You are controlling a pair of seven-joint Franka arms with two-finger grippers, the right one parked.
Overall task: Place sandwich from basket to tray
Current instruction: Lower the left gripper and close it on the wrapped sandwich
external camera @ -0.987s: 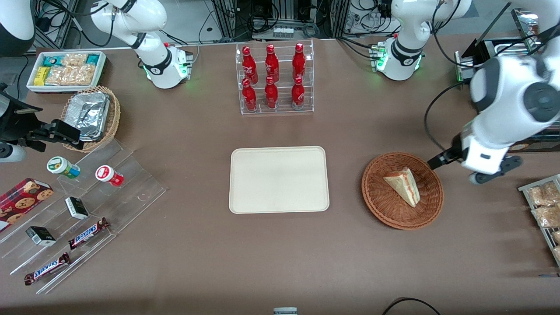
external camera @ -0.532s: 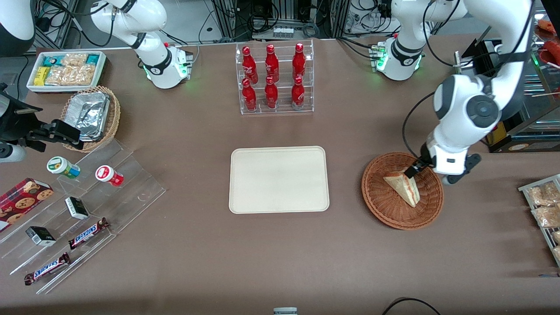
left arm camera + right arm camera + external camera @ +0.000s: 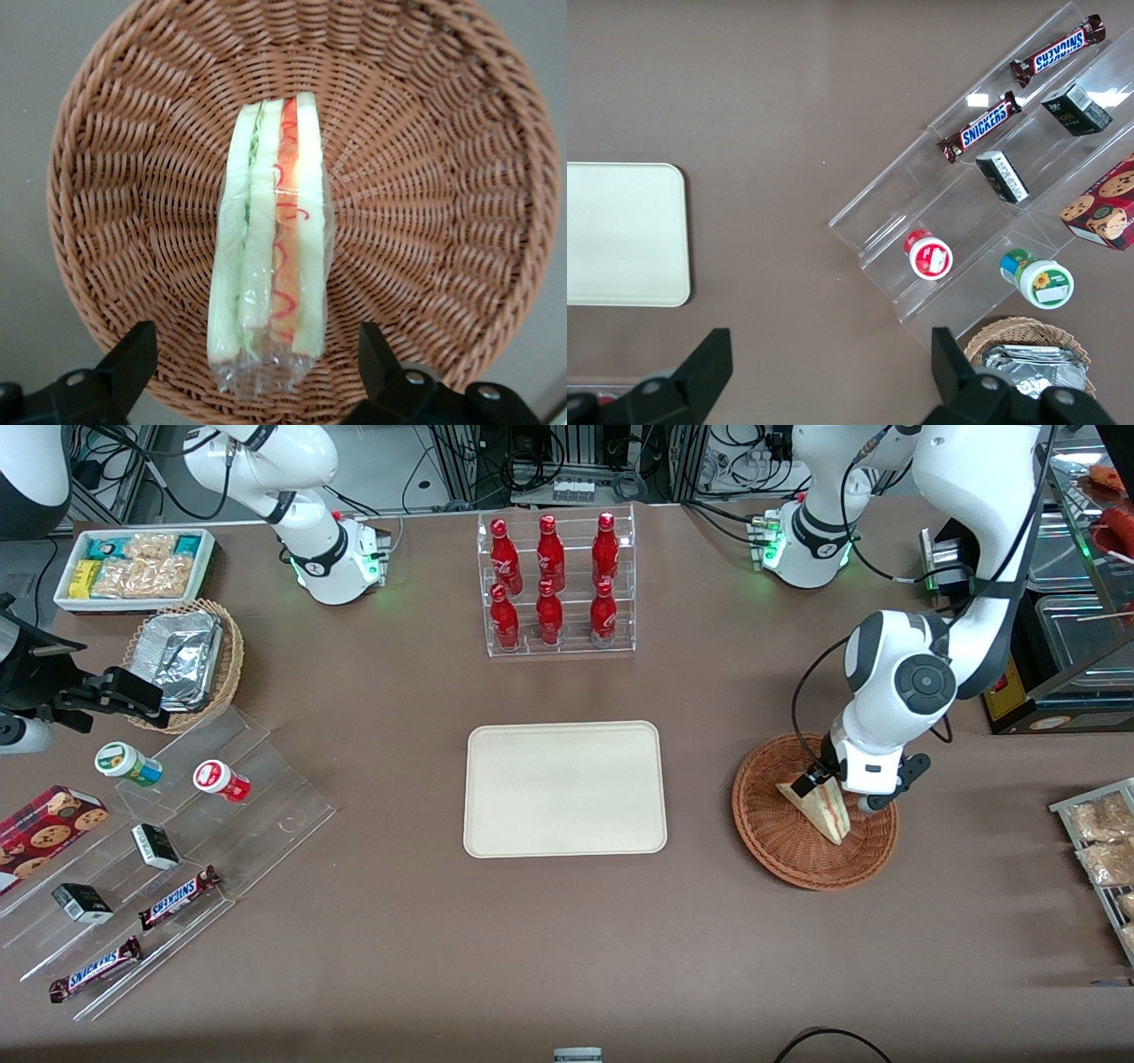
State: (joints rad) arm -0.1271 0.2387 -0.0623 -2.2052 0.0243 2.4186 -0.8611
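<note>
The sandwich (image 3: 830,817), a wrapped wedge of pale bread with red and green layers, lies in the round reddish-brown wicker basket (image 3: 791,865). My gripper (image 3: 834,792) hangs open just over the sandwich's thick end. In the left wrist view the sandwich (image 3: 270,239) runs along the middle of the basket (image 3: 425,177), and the gripper (image 3: 255,365) straddles its wrapped end, one dark fingertip (image 3: 133,352) on each side, apart from it. The cream tray (image 3: 565,788) lies flat mid-table beside the basket, toward the parked arm's end, with nothing on it; its corner (image 3: 622,235) shows in the right wrist view.
A clear rack of red bottles (image 3: 555,584) stands farther from the front camera than the tray. Snack bags on a rack (image 3: 1099,846) lie at the working arm's end. Clear steps with bars and cups (image 3: 159,850), a foil-filled tan basket (image 3: 182,660) and a white bin (image 3: 133,567) are at the parked arm's end.
The left arm swung in from the table's end over the basket and came down. Its open gripper now hangs over the sandwich's thick end. The sandwich has not moved.
</note>
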